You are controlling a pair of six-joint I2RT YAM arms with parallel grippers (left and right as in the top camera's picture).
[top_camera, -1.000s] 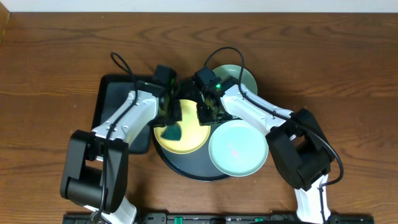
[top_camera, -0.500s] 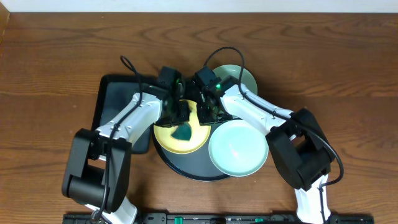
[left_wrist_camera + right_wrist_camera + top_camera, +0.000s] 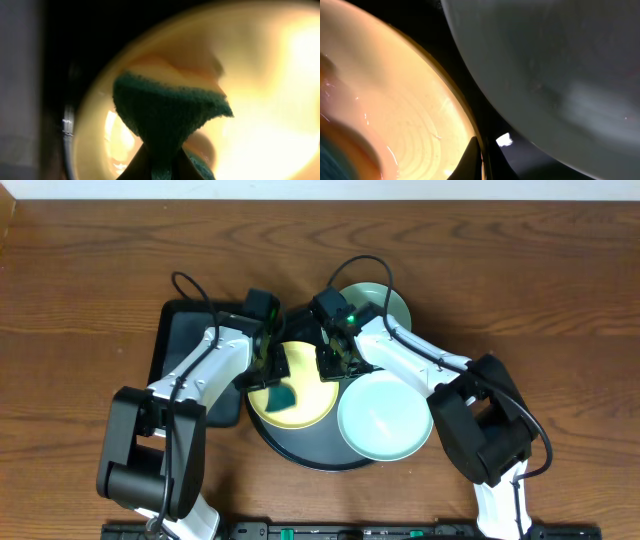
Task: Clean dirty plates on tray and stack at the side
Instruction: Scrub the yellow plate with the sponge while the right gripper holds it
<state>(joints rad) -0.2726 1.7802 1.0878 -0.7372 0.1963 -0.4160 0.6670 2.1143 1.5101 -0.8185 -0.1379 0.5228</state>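
Note:
The pale yellow plate lies on the left half of the round black tray. One mint-green plate lies on the tray's right half. The other mint-green plate lies on the tray's back right part. My left gripper is shut on a dark green sponge and presses it on the yellow plate. My right gripper is shut on the yellow plate's right rim, with the mint-green plate beside it.
A rectangular black tray lies left of the round tray, under my left arm. Bare wooden table spreads to the left, right and back.
My left gripper wiped the sponge to the right across the yellow plate, then back to the left. My right gripper kept its hold on the rim.

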